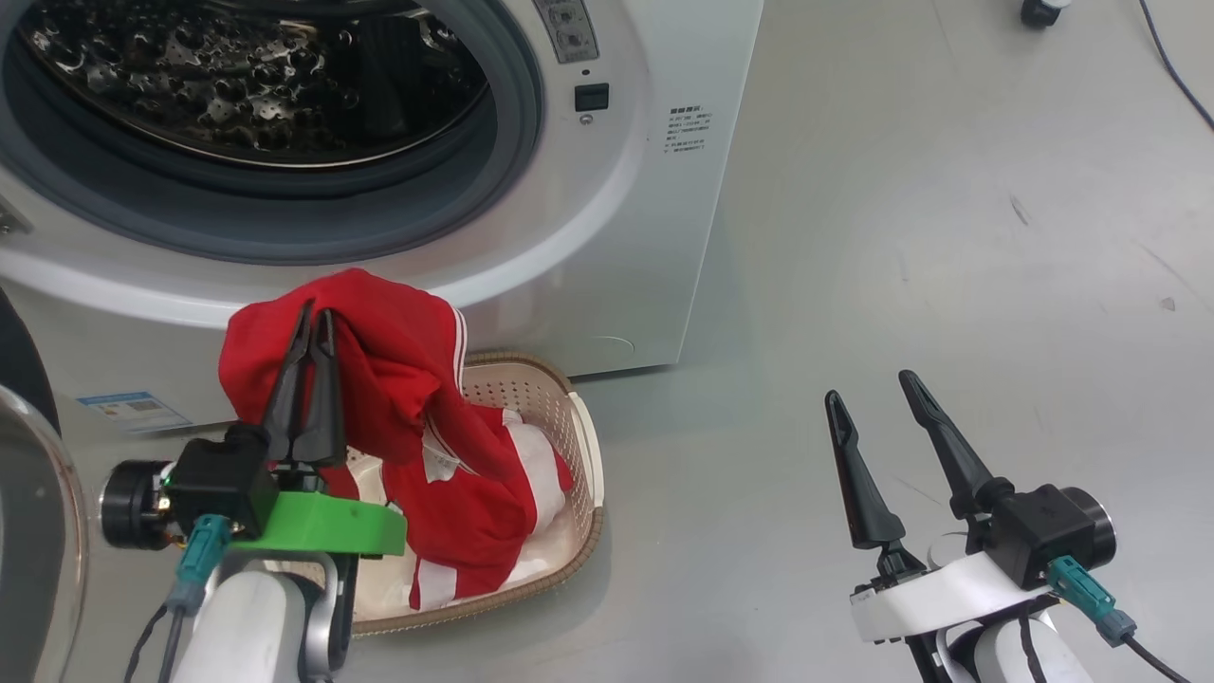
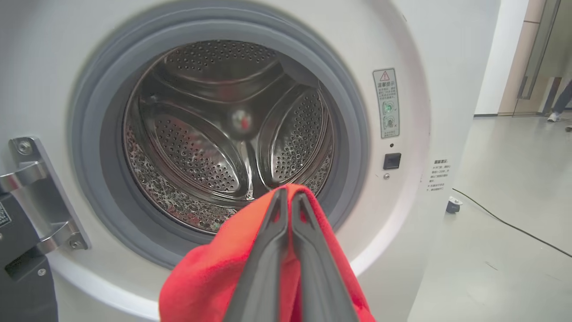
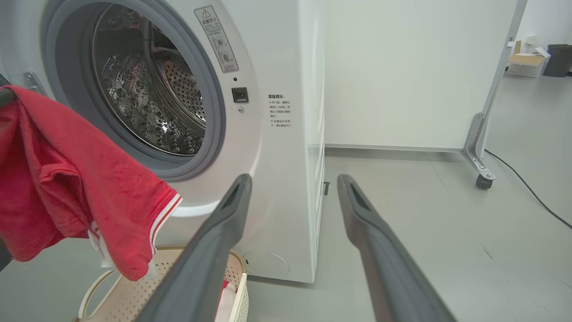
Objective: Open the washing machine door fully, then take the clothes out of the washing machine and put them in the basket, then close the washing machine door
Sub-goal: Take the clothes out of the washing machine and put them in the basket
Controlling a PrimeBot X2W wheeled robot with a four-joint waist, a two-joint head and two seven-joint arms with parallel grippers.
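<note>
The washing machine (image 1: 607, 190) stands with its door (image 1: 33, 531) swung open at the far left; in the left wrist view its steel drum (image 2: 223, 134) looks bare. My left gripper (image 1: 315, 318) is shut on a red garment of the clothes (image 1: 398, 370), which hangs above the cream basket (image 1: 580, 446). More red and white clothes (image 1: 493, 512) lie in that basket. From the left wrist the fingers (image 2: 288, 193) pinch the red fabric (image 2: 205, 277) before the drum opening. My right gripper (image 1: 868, 387) is open, holding nothing, over the floor to the right; its wrist view shows the hanging clothes (image 3: 67, 179) and basket (image 3: 134, 295).
Grey floor (image 1: 948, 237) stretches right of the machine. A black cable (image 1: 1176, 76) and a caster (image 1: 1043, 11) lie at the far right. A white wheeled partition (image 3: 402, 76) stands behind the machine. The door hinge (image 2: 40, 192) is left of the opening. A person's foot (image 2: 555, 117) is far off.
</note>
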